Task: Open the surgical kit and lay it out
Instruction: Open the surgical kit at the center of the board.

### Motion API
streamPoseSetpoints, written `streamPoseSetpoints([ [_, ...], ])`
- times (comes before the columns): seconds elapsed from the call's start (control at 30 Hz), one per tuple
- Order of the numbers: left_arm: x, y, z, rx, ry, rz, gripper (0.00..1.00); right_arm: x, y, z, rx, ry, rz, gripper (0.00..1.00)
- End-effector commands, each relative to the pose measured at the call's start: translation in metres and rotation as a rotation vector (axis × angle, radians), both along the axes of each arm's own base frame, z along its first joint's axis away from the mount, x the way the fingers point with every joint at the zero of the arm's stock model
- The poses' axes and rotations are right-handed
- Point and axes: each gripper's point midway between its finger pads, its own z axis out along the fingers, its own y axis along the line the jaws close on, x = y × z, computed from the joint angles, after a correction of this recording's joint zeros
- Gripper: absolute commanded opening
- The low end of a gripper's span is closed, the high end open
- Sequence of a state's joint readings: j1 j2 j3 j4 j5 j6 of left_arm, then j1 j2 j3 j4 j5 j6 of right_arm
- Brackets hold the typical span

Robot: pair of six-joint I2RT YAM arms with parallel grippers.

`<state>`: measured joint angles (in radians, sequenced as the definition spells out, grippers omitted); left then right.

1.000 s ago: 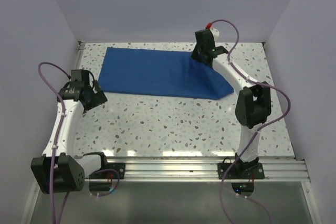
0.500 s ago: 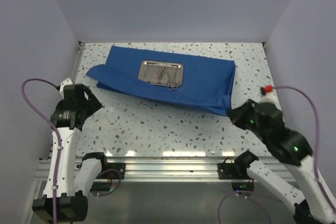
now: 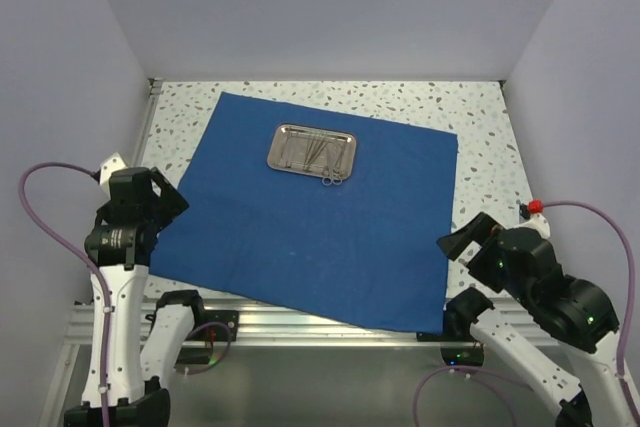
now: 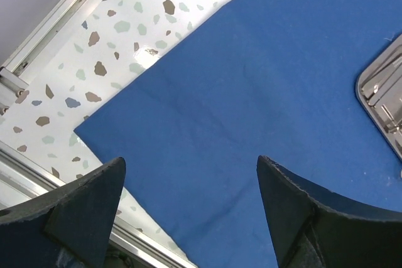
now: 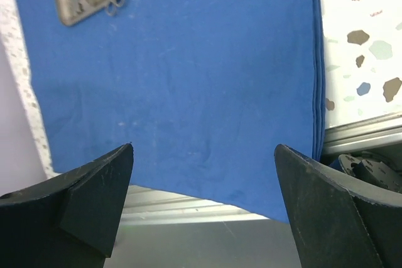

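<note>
The royal-blue cloth sheet [image 3: 320, 227] lies flat on the speckled bench [image 3: 485, 122], with the shiny rectangular steel tray [image 3: 272, 147] near its far edge. The left claw [image 4: 190, 161] and the right claw [image 5: 204, 149] are both released, empty.

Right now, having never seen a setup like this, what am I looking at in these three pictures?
This is a two-armed robot bolted to the near edge of a speckled table. The wide picture looks down from above and behind it. The other two come from cameras on the wrists, so the dark shapes at the bottom are each arm's own fingers. A royal-blue cloth lies spread flat on the table. On it sits a small steel tray holding thin silver instruments, with ring-handled scissors at its near edge. The left gripper and right gripper are both open and hold nothing.
</note>
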<state>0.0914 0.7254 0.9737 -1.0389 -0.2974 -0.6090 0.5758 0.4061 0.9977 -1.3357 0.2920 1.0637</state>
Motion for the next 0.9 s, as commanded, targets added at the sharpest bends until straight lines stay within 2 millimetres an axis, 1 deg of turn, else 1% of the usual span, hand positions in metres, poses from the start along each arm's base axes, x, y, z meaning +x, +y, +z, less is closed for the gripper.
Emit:
streamPoseSetpoints([
  [0.0,0.0,-0.003,0.012,-0.003,-0.027,-0.025,0.89,-0.037,-0.034,-0.011,-0.098,0.124,-0.055,0.98],
  [0.03,0.005,-0.003,0.012,-0.001,-0.038,-0.033,0.89,-0.035,-0.033,-0.01,-0.096,0.117,-0.059,0.98],
  [0.07,0.009,-0.005,0.005,-0.002,-0.015,-0.056,0.89,-0.028,-0.028,-0.006,-0.084,0.093,-0.048,0.98],
  [0.13,0.023,-0.007,0.005,-0.007,-0.031,-0.078,0.89,-0.016,-0.015,-0.006,-0.102,0.099,0.012,0.98],
  [0.17,0.032,-0.01,0.001,-0.021,-0.012,-0.101,0.89,-0.003,-0.001,0.001,-0.081,0.069,0.044,0.98],
  [0.2,0.042,-0.011,0.003,-0.026,-0.034,-0.11,0.88,0.002,0.01,-0.002,-0.077,0.087,0.093,0.98],
  [0.23,0.049,-0.013,0.003,-0.035,-0.038,-0.125,0.88,0.013,0.02,-0.01,-0.13,0.138,0.138,0.98],
  [0.27,0.058,-0.018,-0.006,-0.063,-0.011,-0.148,0.88,0.026,0.029,-0.01,-0.14,0.139,0.162,0.98],
  [0.3,0.066,-0.021,-0.007,-0.076,-0.012,-0.157,0.88,0.036,0.033,-0.01,-0.17,0.151,0.176,0.98],
  [0.33,0.07,-0.024,-0.011,-0.1,-0.002,-0.157,0.87,0.05,0.038,-0.022,-0.247,0.23,0.193,0.98],
  [0.37,0.075,-0.029,-0.019,-0.131,0.019,-0.178,0.87,0.061,0.042,-0.023,-0.275,0.238,0.193,0.98],
  [0.4,0.083,-0.031,-0.02,-0.137,-0.001,-0.19,0.86,0.075,0.044,-0.018,-0.304,0.235,0.179,0.99],
  [0.43,0.084,-0.032,-0.029,-0.14,0.013,-0.196,0.86,0.09,0.043,-0.024,-0.375,0.264,0.165,0.99],
  [0.47,0.087,-0.032,-0.036,-0.143,0.024,-0.196,0.86,0.106,0.047,-0.023,-0.388,0.245,0.153,0.99],
  [0.5,0.094,-0.031,-0.038,-0.135,0.009,-0.205,0.86,0.121,0.045,-0.016,-0.392,0.227,0.122,0.99],
  [0.53,0.096,-0.03,-0.042,-0.122,0.02,-0.222,0.86,0.132,0.045,-0.017,-0.399,0.222,0.122,0.99],
  [0.57,0.098,-0.031,-0.053,-0.126,0.049,-0.234,0.86,0.151,0.049,-0.025,-0.392,0.233,0.112,0.99],
  [0.6,0.102,-0.031,-0.058,-0.123,0.057,-0.245,0.86,0.165,0.035,-0.026,-0.372,0.25,0.051,0.99],
  [0.63,0.103,-0.031,-0.062,-0.115,0.078,-0.262,0.86,0.173,0.031,-0.031,-0.356,0.277,0.038,0.98],
  [0.67,0.104,-0.032,-0.071,-0.122,0.107,-0.274,0.86,0.184,0.024,-0.041,-0.366,0.313,0.013,0.99],
  [0.7,0.106,-0.032,-0.073,-0.12,0.114,-0.283,0.86,0.196,0.013,-0.039,-0.37,0.314,-0.028,0.98],
  [0.73,0.108,-0.031,-0.075,-0.11,0.122,-0.295,0.86,0.203,0.007,-0.041,-0.395,0.318,-0.033,0.98],
  [0.77,0.109,-0.03,-0.08,-0.107,0.139,-0.297,0.86,0.213,0.001,-0.051,-0.435,0.344,-0.043,0.99],
  [0.8,0.111,-0.029,-0.081,-0.1,0.141,-0.298,0.86,0.223,-0.004,-0.047,-0.443,0.338,-0.058,0.98],
  [0.87,0.115,-0.026,-0.083,-0.086,0.153,-0.3,0.86,0.237,-0.016,-0.055,-0.468,0.367,-0.066,0.99],
])
